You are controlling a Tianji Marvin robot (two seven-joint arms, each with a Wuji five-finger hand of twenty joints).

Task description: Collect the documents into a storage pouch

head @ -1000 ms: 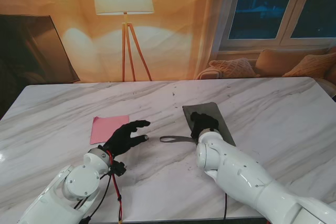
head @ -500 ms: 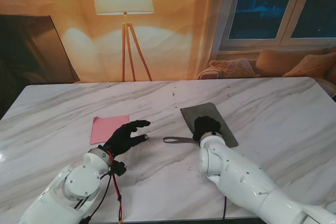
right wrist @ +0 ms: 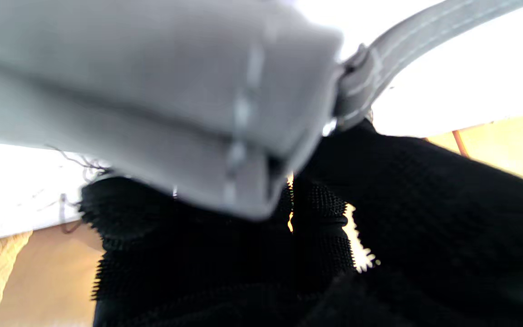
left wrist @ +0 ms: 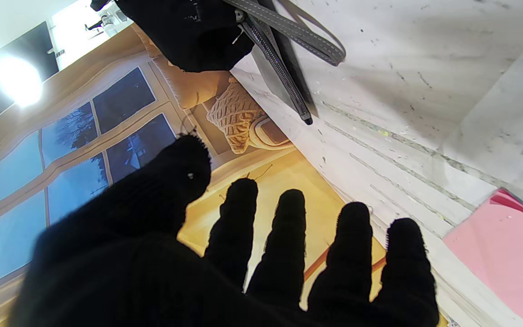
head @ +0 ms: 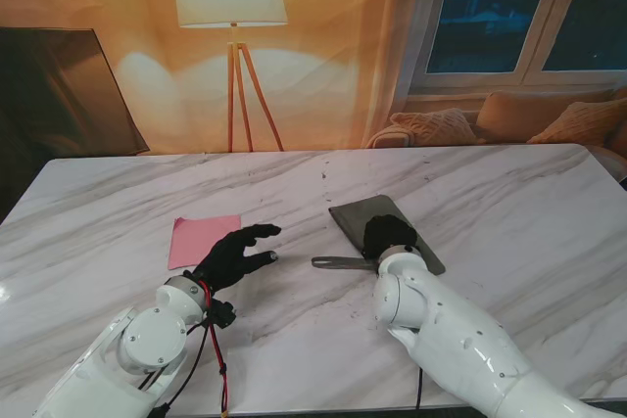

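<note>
Flat grey fabric pouch [head: 382,232] lying on marble tabletop [head: 509,212], gripped at near corner by right robot hand [head: 389,235]. Pink paper sheet [head: 203,238] lying just beyond left robot hand [head: 235,255], hovering spread, empty; sheet's long axis running left-right.

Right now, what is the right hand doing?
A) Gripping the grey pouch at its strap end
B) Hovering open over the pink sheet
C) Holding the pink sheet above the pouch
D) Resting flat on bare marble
A: the right hand is closed on the grey pouch beside its strap, while the pink sheet lies apart near the open left hand.
</note>
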